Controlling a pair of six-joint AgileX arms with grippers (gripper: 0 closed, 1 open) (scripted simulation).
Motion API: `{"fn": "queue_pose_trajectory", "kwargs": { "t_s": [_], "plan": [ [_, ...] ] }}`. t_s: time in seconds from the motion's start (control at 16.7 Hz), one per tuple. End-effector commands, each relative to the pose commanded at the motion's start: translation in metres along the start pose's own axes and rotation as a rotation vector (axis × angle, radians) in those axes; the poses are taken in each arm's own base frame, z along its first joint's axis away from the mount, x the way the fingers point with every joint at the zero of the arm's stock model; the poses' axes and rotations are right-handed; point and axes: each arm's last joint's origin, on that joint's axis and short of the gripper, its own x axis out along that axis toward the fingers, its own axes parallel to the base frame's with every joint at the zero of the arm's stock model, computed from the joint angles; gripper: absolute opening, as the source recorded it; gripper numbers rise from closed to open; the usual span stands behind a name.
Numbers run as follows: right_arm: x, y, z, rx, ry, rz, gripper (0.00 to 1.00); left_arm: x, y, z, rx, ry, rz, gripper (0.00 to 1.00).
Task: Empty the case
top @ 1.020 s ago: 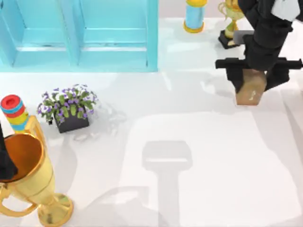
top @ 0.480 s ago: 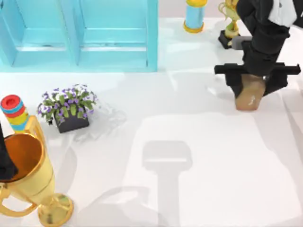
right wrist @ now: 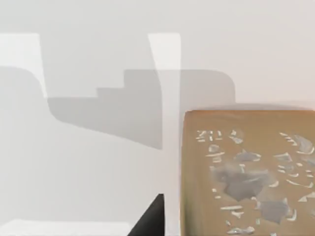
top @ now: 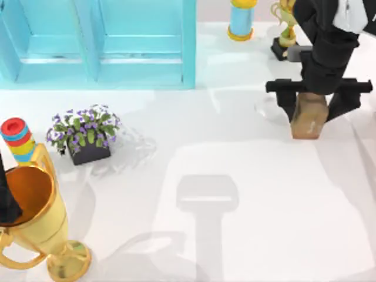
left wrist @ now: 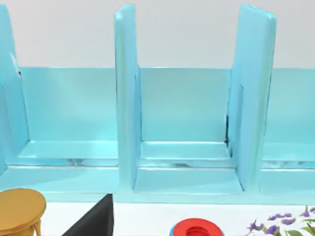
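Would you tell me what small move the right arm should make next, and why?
Probably open fully and lift away: the right gripper is letting go of the brown box on bare table, well clear of the case.

The white table [top: 247, 200] carries everything here. At its far left side stands the case [top: 100, 44], a large turquoise cabinet with upright dividers; its compartments look bare in the left wrist view. Near the front left corner a big golden trophy cup [top: 41, 226] stands upright, and just behind it is a stack of coloured rings [top: 17, 140] with a red top. Beside these, a little toward the middle, sits a dark pot with purple flowers [top: 85, 138]. At the far edge stand a light-blue cylinder with yellow ends [top: 241, 20] and a smaller golden trophy on a black base [top: 284, 32]. On the right side is a small brown box [top: 309, 117]; it stands on the table.
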Motion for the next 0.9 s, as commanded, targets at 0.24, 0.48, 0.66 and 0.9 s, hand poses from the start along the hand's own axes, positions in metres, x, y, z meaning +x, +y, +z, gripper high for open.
{"fn": "queue_pose_trajectory", "kwargs": {
  "t_s": [0.24, 0.48, 0.66, 0.9],
  "plan": [
    [0.0, 0.0, 0.0, 0.0, 0.0, 0.0, 1.0, 0.0, 0.0, 0.0, 0.0, 0.0, 0.0, 1.0],
    [0.0, 0.0, 0.0, 0.0, 0.0, 0.0, 1.0, 0.0, 0.0, 0.0, 0.0, 0.0, 0.0, 1.0],
    [0.0, -0.001, 0.001, 0.004, 0.001, 0.0, 1.0, 0.0, 0.0, 0.0, 0.0, 0.0, 0.0, 1.0],
    [-0.025, -0.001, 0.004, 0.007, 0.006, -0.002, 1.0, 0.0, 0.0, 0.0, 0.0, 0.0, 0.0, 1.0]
  ]
}}
